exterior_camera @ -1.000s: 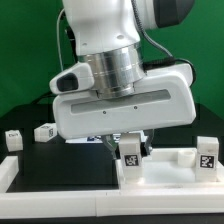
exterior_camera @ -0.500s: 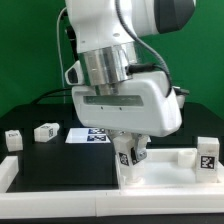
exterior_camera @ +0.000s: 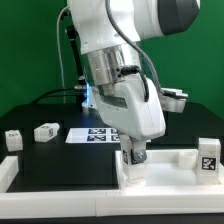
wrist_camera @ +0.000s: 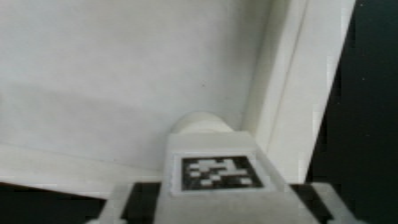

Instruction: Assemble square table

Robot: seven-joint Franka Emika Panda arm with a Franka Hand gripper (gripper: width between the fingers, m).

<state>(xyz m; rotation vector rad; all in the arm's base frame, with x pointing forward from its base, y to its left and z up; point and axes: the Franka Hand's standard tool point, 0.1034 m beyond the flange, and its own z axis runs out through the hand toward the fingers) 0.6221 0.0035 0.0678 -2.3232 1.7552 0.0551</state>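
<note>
The square table's white panel point(exterior_camera: 170, 172) lies flat at the exterior view's lower right. My gripper point(exterior_camera: 133, 158) is shut on a short white tagged leg point(exterior_camera: 132, 153) that stands upright on the panel near its corner. In the wrist view the leg point(wrist_camera: 217, 165) shows its tag between my fingers point(wrist_camera: 150, 203), with the panel point(wrist_camera: 125, 90) behind it and its raised rim point(wrist_camera: 299, 70) beside it. Loose legs lie on the black table: two to the left point(exterior_camera: 12, 140) point(exterior_camera: 45, 131). Another leg stands upright on the panel at the right point(exterior_camera: 207, 155).
The marker board point(exterior_camera: 92, 135) lies flat behind the panel, partly hidden by my arm. Plain white bars point(exterior_camera: 12, 172) border the front and left of the black work surface. A green backdrop stands behind.
My wrist has turned about its vertical axis while staying over the same spot on the panel. The leg stays gripped; the loose legs have not moved.
</note>
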